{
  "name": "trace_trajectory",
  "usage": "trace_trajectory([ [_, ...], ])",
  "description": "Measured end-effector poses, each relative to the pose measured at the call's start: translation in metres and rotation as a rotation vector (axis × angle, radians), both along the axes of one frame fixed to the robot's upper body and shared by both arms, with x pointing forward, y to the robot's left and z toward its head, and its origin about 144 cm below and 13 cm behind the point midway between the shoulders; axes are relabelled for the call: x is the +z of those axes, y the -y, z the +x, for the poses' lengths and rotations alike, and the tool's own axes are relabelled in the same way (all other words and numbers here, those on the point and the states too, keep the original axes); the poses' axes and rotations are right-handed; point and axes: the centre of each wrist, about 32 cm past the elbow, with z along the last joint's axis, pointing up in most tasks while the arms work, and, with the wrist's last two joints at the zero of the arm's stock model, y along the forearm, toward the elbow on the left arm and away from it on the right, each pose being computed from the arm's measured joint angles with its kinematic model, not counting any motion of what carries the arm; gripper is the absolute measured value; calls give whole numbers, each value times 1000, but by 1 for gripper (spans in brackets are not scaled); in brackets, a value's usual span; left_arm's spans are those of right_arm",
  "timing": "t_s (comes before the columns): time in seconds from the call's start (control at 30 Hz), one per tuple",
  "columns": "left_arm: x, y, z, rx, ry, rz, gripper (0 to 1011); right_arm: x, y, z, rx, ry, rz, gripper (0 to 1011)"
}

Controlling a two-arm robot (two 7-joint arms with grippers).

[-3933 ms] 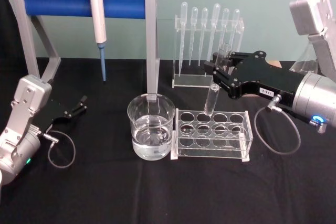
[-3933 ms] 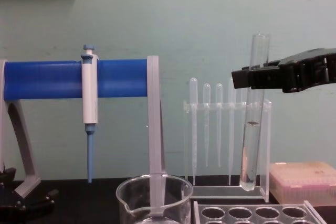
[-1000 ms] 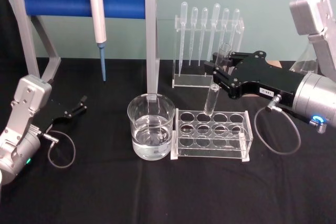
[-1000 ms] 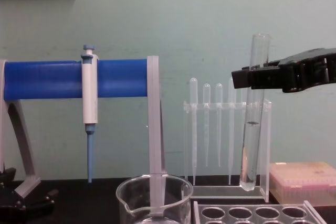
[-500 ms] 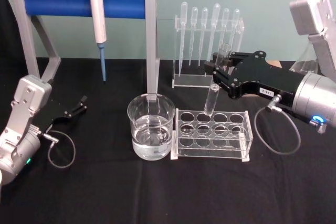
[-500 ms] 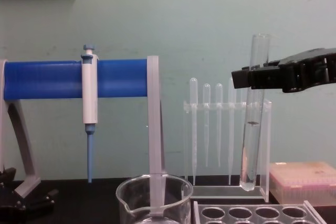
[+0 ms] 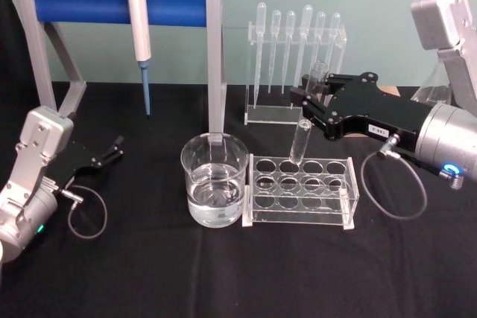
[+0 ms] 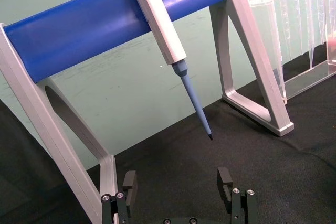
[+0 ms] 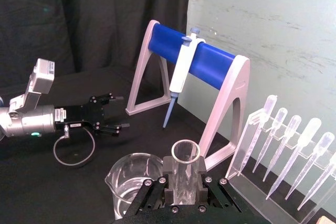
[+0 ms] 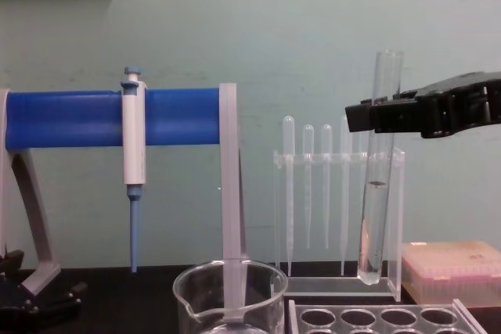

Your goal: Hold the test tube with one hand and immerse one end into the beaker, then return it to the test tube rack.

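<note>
Gripping the test tube [image 10: 374,217] near its top, the right tool [image 10: 368,117] is clamped around it
The tube hangs nearly upright, its round end above the back row of the rack [image 7: 298,218] and clear of the holes; the beaker [image 7: 188,173] with water stands just left of the rack on the bench [image 7: 223,273]; the left tool [image 7: 112,150] rests open, well apart at the left

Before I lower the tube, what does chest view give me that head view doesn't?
Chest: the test tube hangs nearly upright, its round bottom above the rack top. Head: water in the beaker, all the rack's holes, the left claw parked open at left. Both: the right claw shut on the tube, beaker left of the rack.
</note>
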Motion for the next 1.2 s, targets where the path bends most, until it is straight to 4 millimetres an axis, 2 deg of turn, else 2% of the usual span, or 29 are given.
trace_trajectory([
  [0.7, 0, 0, 0, 0, 0, 0, 1000, 1, 0, 0, 3, 0, 5, 228],
  [0.87, 0, 0, 0, 0, 0, 0, 1000, 9, 0, 4, 22, 4, 24, 228],
  [1.03, 0, 0, 0, 0, 0, 0, 1000, 19, -7, 7, 50, 7, 27, 228],
  [1.2, 0, 0, 0, 0, 0, 0, 1000, 29, -25, 14, 99, 19, 21, 228],
])
